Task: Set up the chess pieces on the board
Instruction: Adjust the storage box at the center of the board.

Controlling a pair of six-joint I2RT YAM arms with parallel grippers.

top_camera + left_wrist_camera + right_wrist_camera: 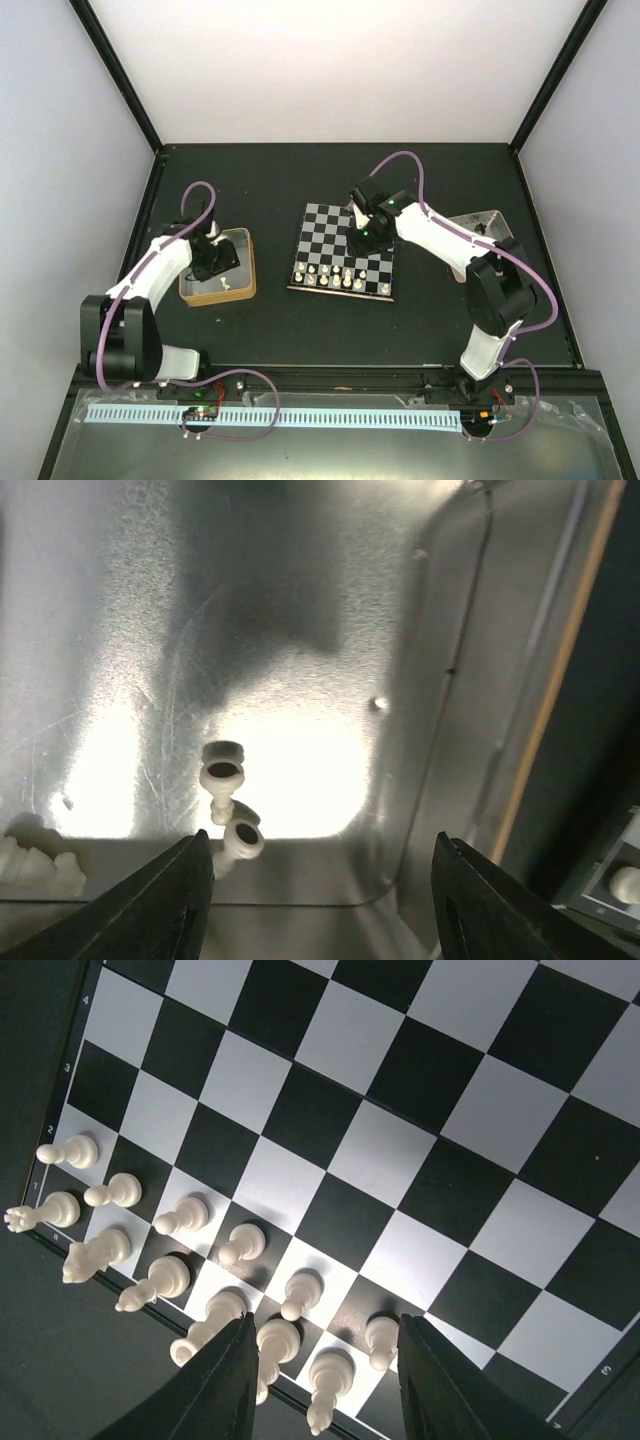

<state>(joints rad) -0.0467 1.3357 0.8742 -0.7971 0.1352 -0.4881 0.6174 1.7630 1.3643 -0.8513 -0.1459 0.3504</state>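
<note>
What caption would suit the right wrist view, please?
Open black fingers hover above cream-white chess pieces along the edge of the black-and-silver chequered board.

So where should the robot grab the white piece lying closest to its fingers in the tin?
Probably the nearest piece across its round base, coming down from above: it lies tipped over on the tin floor, and the open left end effector hangs over it. A second piece lies close.

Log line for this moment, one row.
left gripper open over tin, white pieces inside | right gripper open over board | white rows part-filled
</note>
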